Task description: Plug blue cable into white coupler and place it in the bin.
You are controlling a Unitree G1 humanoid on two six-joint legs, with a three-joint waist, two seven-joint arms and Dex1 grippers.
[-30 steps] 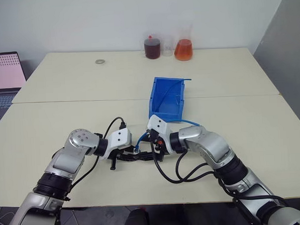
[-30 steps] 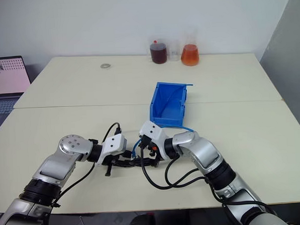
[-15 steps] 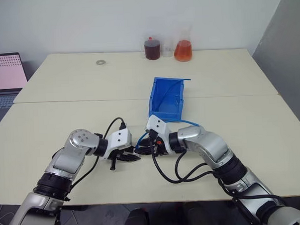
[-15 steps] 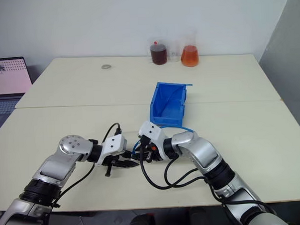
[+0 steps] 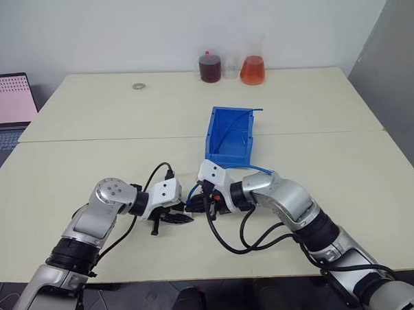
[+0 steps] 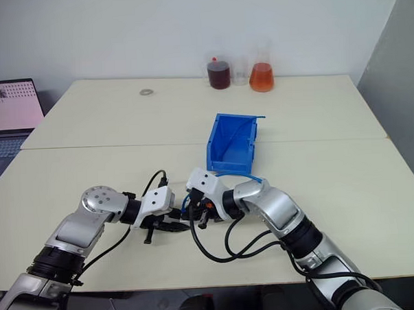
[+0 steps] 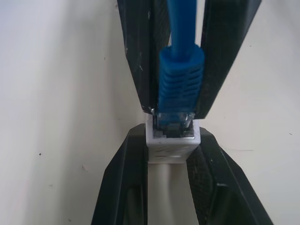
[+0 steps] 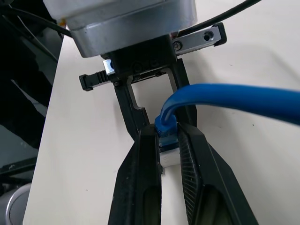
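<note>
- Your left gripper [image 7: 169, 154] has its jaws clamped on the white coupler [image 7: 171, 143].
- Your right gripper [image 8: 168, 140] pinches the blue cable [image 8: 234, 96] at its plug, seated in the coupler.
- Behind them on the cream counter [image 5: 91, 167]: the bin [image 5: 230, 135], two flasks [image 5: 253, 67], a laptop [image 5: 9, 109] far left.

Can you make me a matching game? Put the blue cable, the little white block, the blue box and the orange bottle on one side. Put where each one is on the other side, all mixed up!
Things
1. blue cable
2. white coupler
3. bin
4. orange flask

Places
A. at the far edge of the table
B. pinched in the left gripper
C. pinched in the right gripper
D. in the middle of the table, just past both grippers

Pairs: 1-C, 2-B, 3-D, 4-A
</note>
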